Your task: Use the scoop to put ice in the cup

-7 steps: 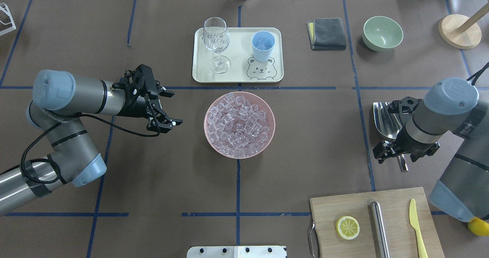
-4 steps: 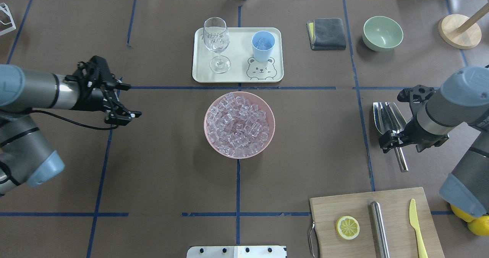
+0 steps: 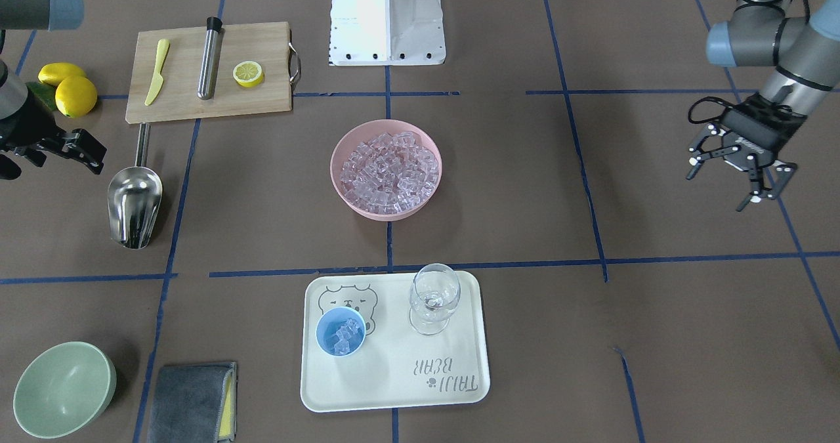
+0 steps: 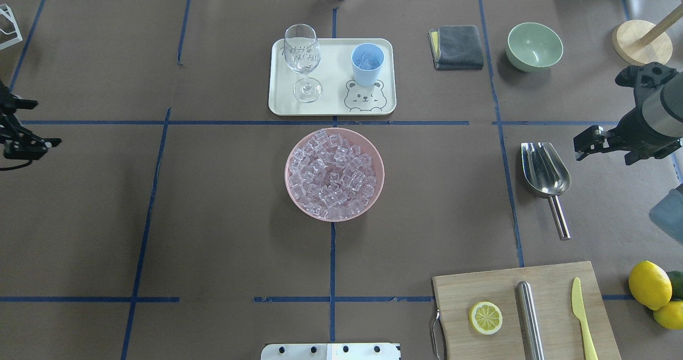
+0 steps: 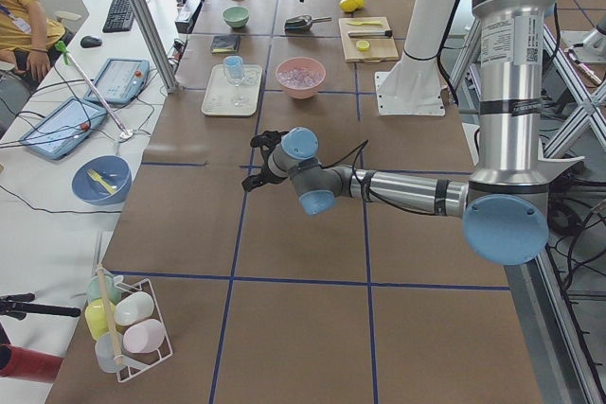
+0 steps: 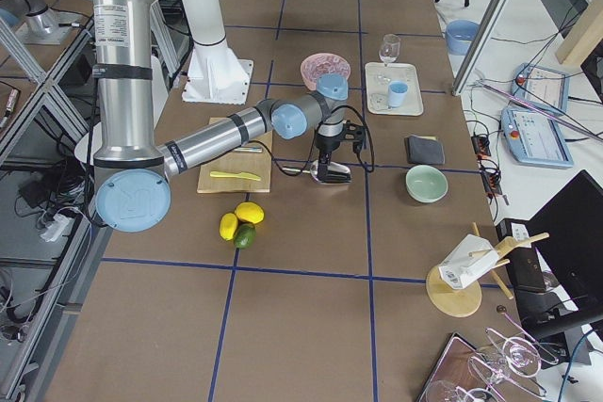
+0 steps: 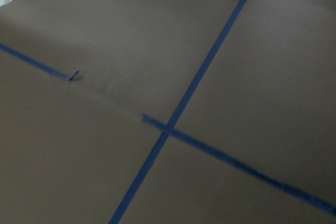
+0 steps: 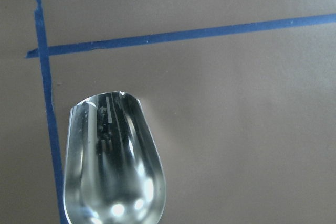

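I find the scoop (image 4: 545,174) lying empty on the table, on my right, well apart from the pink bowl (image 4: 334,218) heaped with ice (image 4: 333,173). The right gripper (image 3: 47,159) hovers near the scoop, jaws apart, holding nothing. The left gripper (image 3: 716,190) hangs over the table's far left, jaws likewise apart. The cup (image 4: 367,64) stands on the tray (image 4: 331,106), a few cubes inside.
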You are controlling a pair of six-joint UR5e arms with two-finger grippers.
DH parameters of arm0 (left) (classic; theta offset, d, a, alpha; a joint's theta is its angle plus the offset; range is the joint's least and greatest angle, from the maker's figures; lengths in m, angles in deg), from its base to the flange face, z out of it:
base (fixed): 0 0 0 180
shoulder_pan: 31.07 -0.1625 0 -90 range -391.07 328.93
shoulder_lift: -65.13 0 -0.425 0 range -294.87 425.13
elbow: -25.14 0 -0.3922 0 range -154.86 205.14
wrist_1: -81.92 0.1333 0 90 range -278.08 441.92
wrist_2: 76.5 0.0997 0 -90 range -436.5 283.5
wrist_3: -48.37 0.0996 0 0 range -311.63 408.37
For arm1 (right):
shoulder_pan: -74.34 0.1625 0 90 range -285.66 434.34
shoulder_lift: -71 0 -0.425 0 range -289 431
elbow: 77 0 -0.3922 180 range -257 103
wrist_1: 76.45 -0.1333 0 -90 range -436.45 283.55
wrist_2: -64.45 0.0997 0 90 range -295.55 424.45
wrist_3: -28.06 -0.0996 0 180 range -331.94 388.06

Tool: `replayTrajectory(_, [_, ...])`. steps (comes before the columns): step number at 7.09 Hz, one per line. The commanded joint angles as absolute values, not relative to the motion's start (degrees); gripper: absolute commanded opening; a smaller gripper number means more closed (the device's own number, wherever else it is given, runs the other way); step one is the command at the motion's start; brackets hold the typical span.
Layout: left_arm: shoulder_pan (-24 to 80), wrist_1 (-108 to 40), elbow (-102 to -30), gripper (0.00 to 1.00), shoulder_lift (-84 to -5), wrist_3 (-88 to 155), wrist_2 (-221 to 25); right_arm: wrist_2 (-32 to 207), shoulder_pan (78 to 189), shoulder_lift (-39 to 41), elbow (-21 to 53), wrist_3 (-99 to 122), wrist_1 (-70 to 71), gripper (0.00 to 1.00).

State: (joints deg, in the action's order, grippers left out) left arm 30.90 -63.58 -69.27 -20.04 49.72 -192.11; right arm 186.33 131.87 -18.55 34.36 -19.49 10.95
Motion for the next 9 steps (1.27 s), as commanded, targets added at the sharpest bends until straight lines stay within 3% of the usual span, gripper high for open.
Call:
replayTrajectory(1, [42.97,-51.39,-68.64,1.00,-19.33,50.39,-195.39,186.53,136.11,-15.42,28.24,-9.95,11.00,1.00])
replayTrajectory(4, [55.74,-27.75,-68.81,1.00,-20.57,50.39,-217.01,191.26,144.20,-12.85,20.40,3.16,10.92,1.00])
replayTrajectory(6, [56.47,-29.68,-69.43,1.00,-14.09,50.39,-216.34,191.28,144.92,-12.76,20.12,3.72,10.92,1.00])
replayTrajectory(8, [56.38,-34.36,-67.32,1.00,-14.85,50.30,-207.77,191.28,144.92,-12.76,19.51,3.81,10.83,1.00])
replayTrajectory(9, [56.56,-30.97,-70.88,1.00,-14.85,50.30,-209.72,191.19,144.83,-12.76,19.33,3.72,10.83,1.00])
